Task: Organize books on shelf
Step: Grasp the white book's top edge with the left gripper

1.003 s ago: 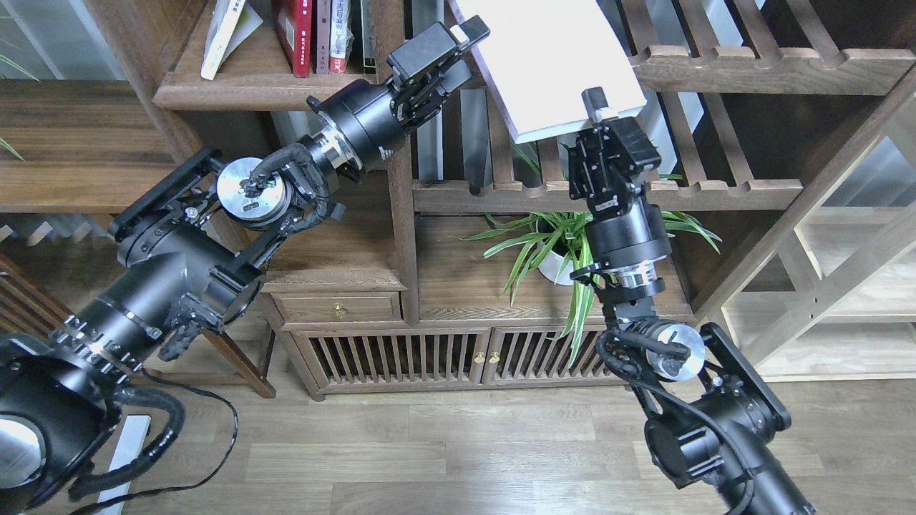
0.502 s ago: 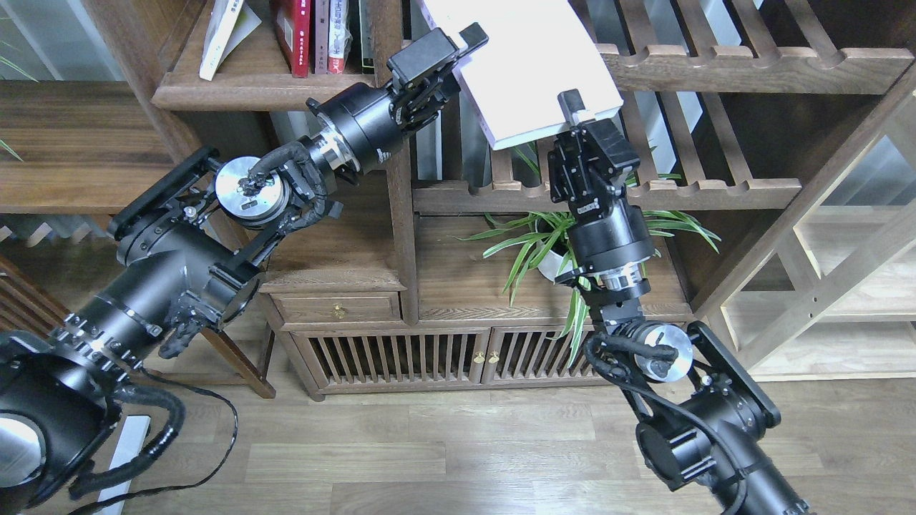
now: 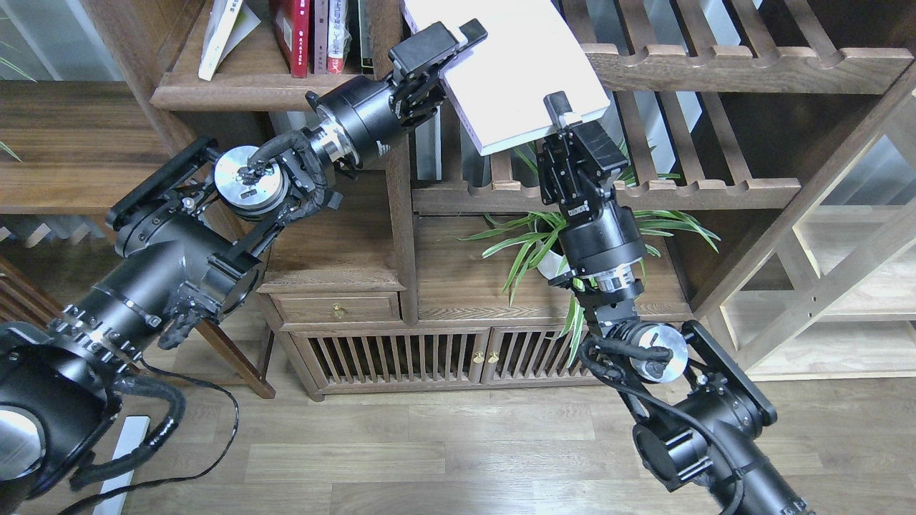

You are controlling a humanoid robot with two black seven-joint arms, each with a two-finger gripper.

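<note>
Nearest, the two black arms rise from the bottom corners over the wood floor, past a low cabinet [image 3: 401, 354] with slatted doors and a potted plant [image 3: 554, 247] standing on its top. Further in, the right gripper [image 3: 565, 118] reaches up and pinches the near edge of the white book [image 3: 512, 68]; one finger lies on the cover and the other seems to sit beneath, so the jaws look closed on the book. The left gripper [image 3: 447, 46] meets the same book at its left edge, fingers only narrowly parted around that edge, and appears to grip it too, though the contact is partly hidden.

The white book hangs in the air between them, tilted, its long axis running from near right up to far left, in front of the slatted rack [image 3: 608, 189]. Its far end is cut off by the top of the view.

Farthest, up and to the left, lies the shelf [image 3: 250, 89], where a dark red book [image 3: 297, 36] stands beside other spines and a pale book [image 3: 218, 39] leans at the left. The shelf lies left of the white book, beyond the upright post [image 3: 401, 207], so the left arm is the nearer one. The book likely has to swing upright and travel left around that post.
</note>
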